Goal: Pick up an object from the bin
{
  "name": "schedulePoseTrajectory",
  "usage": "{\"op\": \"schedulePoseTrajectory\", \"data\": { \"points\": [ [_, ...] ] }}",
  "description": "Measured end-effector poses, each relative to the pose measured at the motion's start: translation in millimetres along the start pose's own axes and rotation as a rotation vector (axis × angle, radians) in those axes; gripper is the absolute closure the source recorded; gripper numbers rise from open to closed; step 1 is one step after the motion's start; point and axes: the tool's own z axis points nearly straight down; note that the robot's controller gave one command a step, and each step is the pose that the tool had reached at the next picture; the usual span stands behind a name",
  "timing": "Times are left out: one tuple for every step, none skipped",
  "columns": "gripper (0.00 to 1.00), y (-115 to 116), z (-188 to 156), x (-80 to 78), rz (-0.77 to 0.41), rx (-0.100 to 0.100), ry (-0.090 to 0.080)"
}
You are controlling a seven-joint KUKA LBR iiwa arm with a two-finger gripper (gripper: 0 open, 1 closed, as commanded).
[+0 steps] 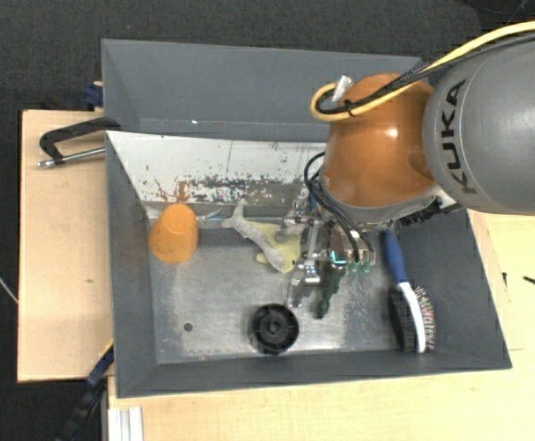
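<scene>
Pale cream floppy shape [266, 243] just beside the tool [312, 292], grip state unclear; round black disc [274, 327] near.

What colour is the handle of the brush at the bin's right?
Blue; the brush handle leads to a black bristled head, clearest in the camera view.

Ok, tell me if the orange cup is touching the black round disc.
No, the orange cup sits at the left, clearly apart from the black round disc lower down in the middle.
</scene>
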Motion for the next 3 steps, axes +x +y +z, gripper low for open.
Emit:
{"op": "schedulePoseTrajectory", "data": {
  "points": [
    [0.0, -30.3, 111.9, 24.2, -0.005, -0.001, -0.001],
    [1.0, -27.6, 106.5, 23.5, -0.008, -0.004, 0.001],
    [1.0, -29.4, -17.2, 27.8, -0.053, -0.001, -0.022]
  ]
}}
